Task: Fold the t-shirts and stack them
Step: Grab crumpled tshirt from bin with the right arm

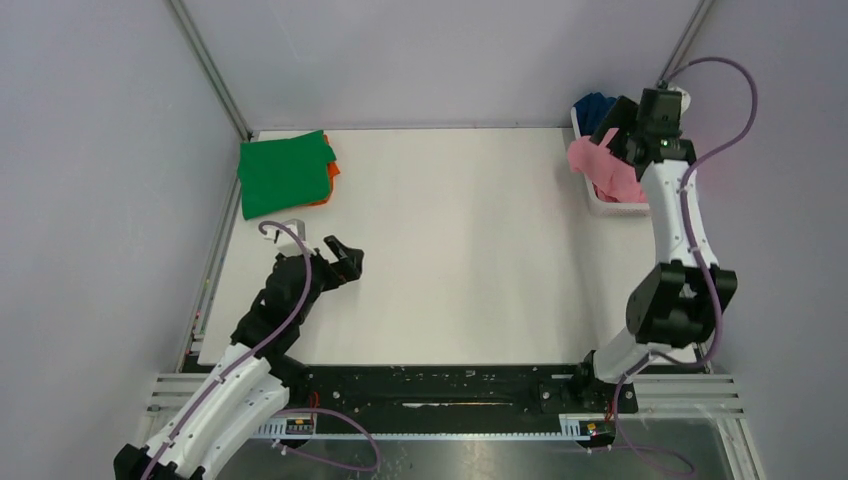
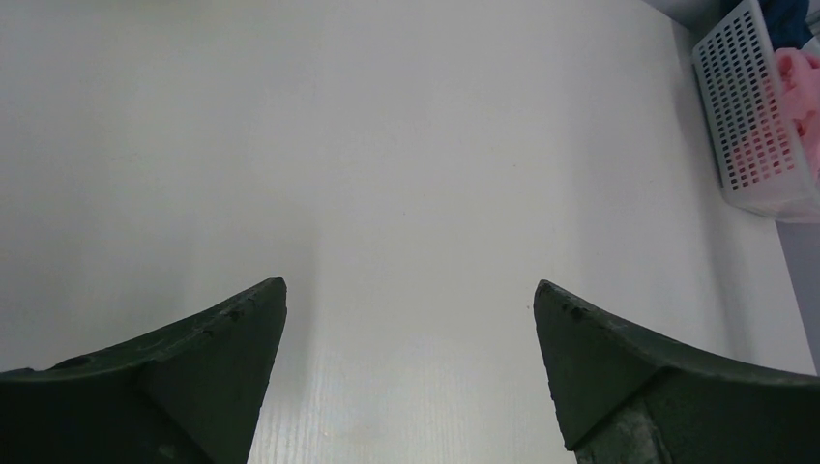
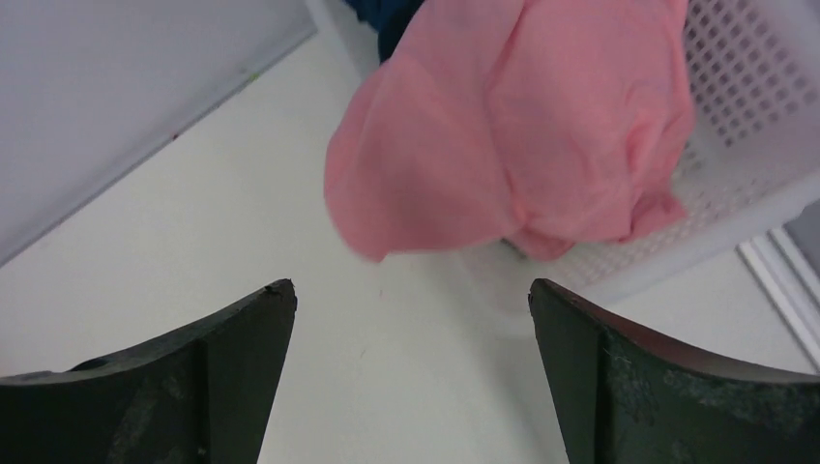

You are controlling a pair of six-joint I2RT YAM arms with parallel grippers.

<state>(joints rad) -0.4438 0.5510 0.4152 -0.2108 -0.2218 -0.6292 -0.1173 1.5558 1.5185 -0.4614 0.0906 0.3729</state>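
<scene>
A folded bright green t-shirt (image 1: 283,172) lies at the table's back left on an orange t-shirt (image 1: 333,170) that peeks out at its right edge. A light pink t-shirt (image 1: 600,168) hangs crumpled over the rim of the white lattice basket (image 1: 612,207) at the back right, with a dark blue t-shirt (image 1: 594,105) behind it. The grey t-shirt is out of view. My right gripper (image 3: 411,290) is open and empty just short of the pink t-shirt (image 3: 522,126). My left gripper (image 1: 345,258) is open and empty over bare table at the left.
The white basket (image 2: 749,116) stands against the right wall, pink cloth showing through its lattice. A metal frame rail runs along the table's left and right edges. The white table (image 1: 460,240) lies between the two arms.
</scene>
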